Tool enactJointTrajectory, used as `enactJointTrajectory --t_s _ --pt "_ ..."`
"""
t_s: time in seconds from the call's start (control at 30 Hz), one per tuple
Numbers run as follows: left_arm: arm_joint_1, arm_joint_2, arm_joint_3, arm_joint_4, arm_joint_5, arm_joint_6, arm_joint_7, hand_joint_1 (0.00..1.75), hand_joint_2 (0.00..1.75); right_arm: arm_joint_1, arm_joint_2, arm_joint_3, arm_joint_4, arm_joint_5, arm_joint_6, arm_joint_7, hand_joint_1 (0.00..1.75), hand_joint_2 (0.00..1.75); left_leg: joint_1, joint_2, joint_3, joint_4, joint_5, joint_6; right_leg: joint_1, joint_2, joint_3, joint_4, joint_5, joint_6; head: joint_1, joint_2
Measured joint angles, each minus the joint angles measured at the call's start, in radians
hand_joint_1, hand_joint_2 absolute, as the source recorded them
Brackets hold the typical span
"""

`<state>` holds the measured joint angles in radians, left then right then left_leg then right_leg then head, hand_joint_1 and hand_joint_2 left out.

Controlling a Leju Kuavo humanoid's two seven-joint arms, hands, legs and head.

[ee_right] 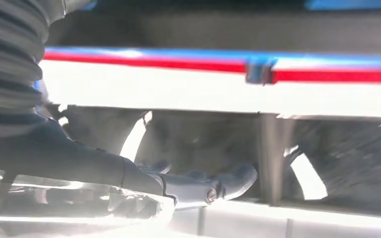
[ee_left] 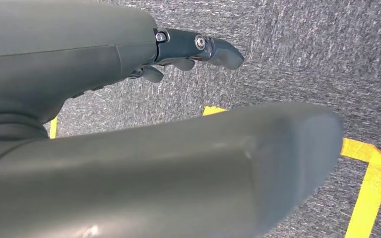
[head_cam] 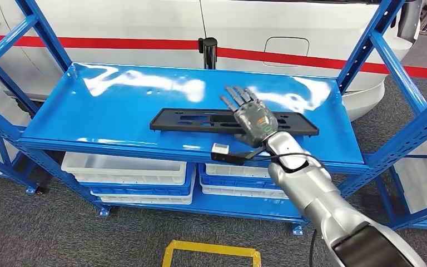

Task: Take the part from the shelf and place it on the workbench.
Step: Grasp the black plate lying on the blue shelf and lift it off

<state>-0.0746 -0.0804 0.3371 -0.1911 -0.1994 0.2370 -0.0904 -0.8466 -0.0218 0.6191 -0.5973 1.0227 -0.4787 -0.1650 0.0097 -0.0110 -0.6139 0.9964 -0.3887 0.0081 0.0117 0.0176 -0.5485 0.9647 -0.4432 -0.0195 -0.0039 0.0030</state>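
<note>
The long flat black plastic part [head_cam: 200,120], a slotted rectangular panel with cut-outs, lies on the glossy blue metal shelf [head_cam: 117,105] in the middle of the head view, its long axis running left to right across the frame, parallel to the shelf's front edge. The right hand [head_cam: 251,115] hovers over or rests on the part's right-of-centre stretch, palm down, fingers [head_cam: 236,97] spread and extended toward the upper middle of the frame; nothing is grasped, and whether the palm touches the part cannot be told. The part thus lies directly beneath and to both sides of this hand, so the coming grasp likely means closing across its narrow width. The left hand [ee_left: 193,52] hangs over grey carpet with yellow tape, fingers extended and holding nothing, far from the part. White plastic bins [head_cam: 128,167] sit on the lower shelf; a white car body behind a red barrier belt fills the upper frame.
</note>
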Motion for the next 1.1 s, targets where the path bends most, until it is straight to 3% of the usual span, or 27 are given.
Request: enactJointTrajectory --t_s 0.1,0.17,0.57,0.87,0.97,1.1 --pt "0.002 -0.004 0.004 0.000 0.001 0.001 -0.002 0.00 0.00 -0.030 -0.006 -0.004 0.005 0.010 0.012 -0.001 1.68 1.75 0.000 0.000 0.000 0.000 0.001 0.001 0.000 0.000 0.000 0.000 0.001 0.001 0.000 0.000" --pt "0.002 -0.006 0.007 0.000 0.001 0.001 -0.007 0.00 0.00 -0.038 -0.006 -0.004 0.009 0.020 0.020 -0.002 1.75 1.75 0.000 0.000 -0.001 0.000 0.001 0.001 0.000 0.000 0.000 0.000 0.001 0.002 0.000 0.000" --pt "0.002 -0.018 0.032 0.000 0.023 -0.009 -0.084 0.00 0.00 -0.035 -0.009 -0.003 0.038 0.019 0.017 -0.020 1.67 1.75 0.000 0.000 -0.005 -0.010 0.001 0.001 -0.001 0.000 -0.006 -0.009 0.000 0.002 0.000 0.000" --pt "0.002 -0.021 0.041 0.000 0.023 -0.006 -0.095 0.00 0.00 -0.018 -0.020 0.000 0.041 0.000 0.032 -0.049 1.75 1.75 0.001 0.000 -0.006 -0.013 0.000 0.002 0.001 0.000 -0.009 -0.009 -0.001 0.002 0.000 0.000" --pt "0.002 -0.022 0.047 0.000 0.027 -0.006 -0.132 0.00 0.00 -0.018 -0.022 0.001 0.034 -0.007 0.021 -0.058 1.75 1.75 0.002 0.000 -0.005 -0.014 0.000 0.002 0.002 0.000 -0.008 -0.009 -0.001 0.002 0.000 0.000" --pt "0.002 -0.024 0.058 0.000 0.035 0.002 -0.208 0.00 1.75 -0.017 -0.033 0.004 0.010 -0.019 -0.005 -0.068 1.75 1.75 0.002 0.001 -0.003 -0.014 0.001 0.001 0.002 0.000 -0.006 -0.009 -0.001 0.001 0.000 0.000"
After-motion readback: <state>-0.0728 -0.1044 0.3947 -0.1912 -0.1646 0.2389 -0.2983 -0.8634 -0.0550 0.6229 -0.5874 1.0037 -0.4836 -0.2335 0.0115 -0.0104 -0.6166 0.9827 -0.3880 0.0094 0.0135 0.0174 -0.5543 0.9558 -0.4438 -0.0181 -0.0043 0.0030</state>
